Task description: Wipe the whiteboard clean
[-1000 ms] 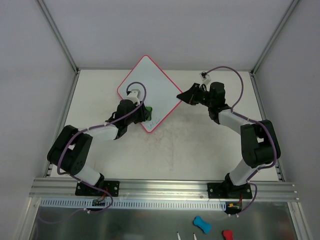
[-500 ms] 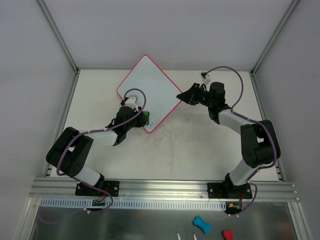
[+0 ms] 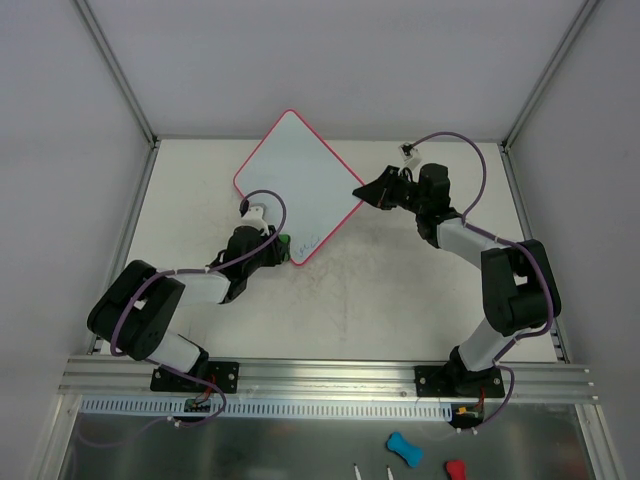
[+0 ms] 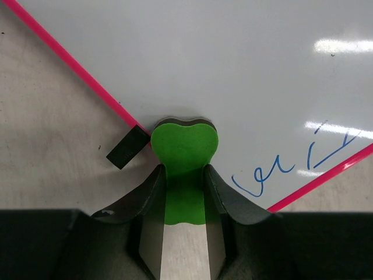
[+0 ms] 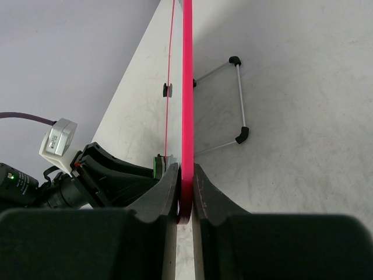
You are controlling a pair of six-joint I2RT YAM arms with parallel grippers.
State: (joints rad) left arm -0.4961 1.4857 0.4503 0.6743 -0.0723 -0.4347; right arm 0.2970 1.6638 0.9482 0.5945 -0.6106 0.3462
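Observation:
The whiteboard lies as a diamond on the table, white with a pink rim. Blue scribbles show near its lower corner. My left gripper is shut on the green bone-shaped eraser, whose head rests on the board just inside the lower-left rim, beside a black clip. In the top view this left gripper sits at the board's lower-left edge. My right gripper is shut on the whiteboard's pink rim, seen edge-on. It clamps the board's right corner.
A thin wire stand with black end caps shows under the board's underside. A blue eraser and a red one lie on the metal shelf in front of the arm bases. Enclosure walls and frame posts ring the table.
My left gripper has slid the green eraser down and left across the board, towards the lower-left rim. The right gripper and the board have stayed put.

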